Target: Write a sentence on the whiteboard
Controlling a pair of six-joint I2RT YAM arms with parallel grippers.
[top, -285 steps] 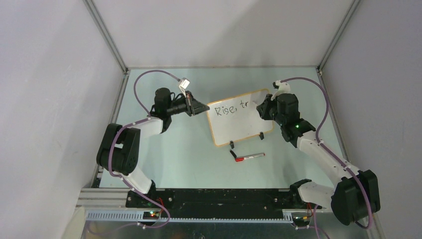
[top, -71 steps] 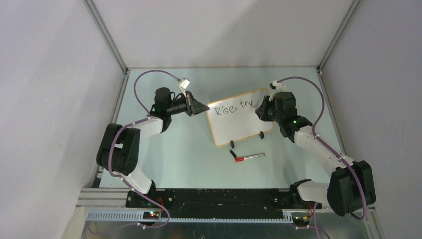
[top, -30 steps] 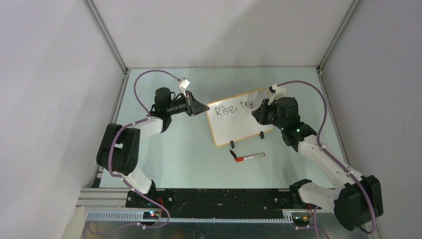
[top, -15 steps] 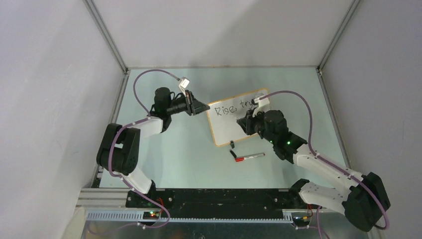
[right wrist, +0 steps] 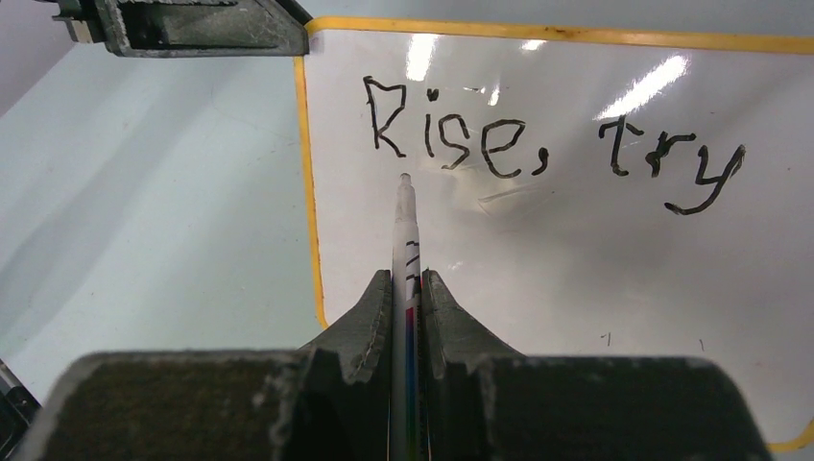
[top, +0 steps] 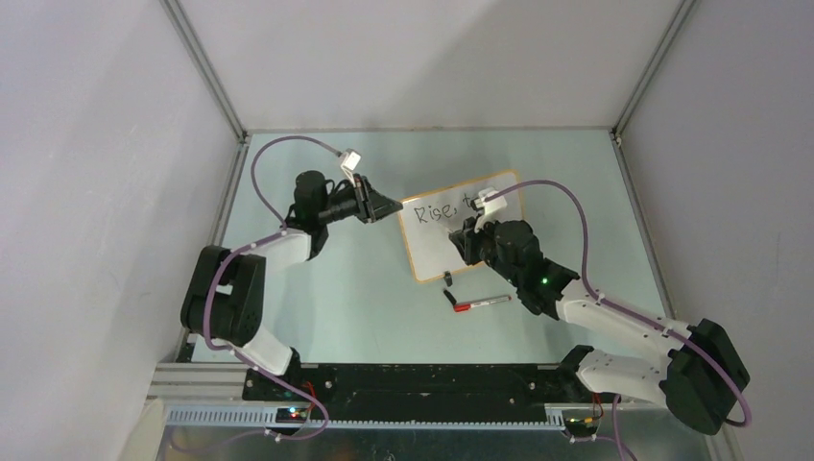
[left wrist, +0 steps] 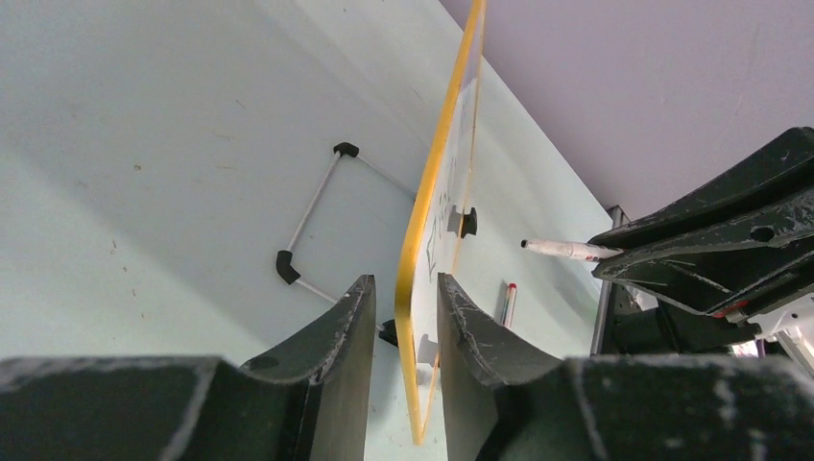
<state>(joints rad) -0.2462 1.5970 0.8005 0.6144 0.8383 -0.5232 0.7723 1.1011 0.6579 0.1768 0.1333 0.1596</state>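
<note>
The black handwritten sentence [right wrist: 547,154] on the small orange-framed whiteboard [right wrist: 576,307] read only "Rise, try"; more seemed due. The right claw [right wrist: 407,279] clamped a thin white marker [right wrist: 404,216], while the left claw [left wrist: 403,283] stood slightly apart astride the board's edge.

A red-and-white marker [top: 483,303] lies on the pale green table [top: 326,283]

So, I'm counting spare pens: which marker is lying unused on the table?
The red-ended marker on the table beside the whiteboard; the other marker is clamped in the right tool.

black sentence [right wrist: 499,154] "Rise, try", on whiteboard [right wrist: 576,288]
</note>
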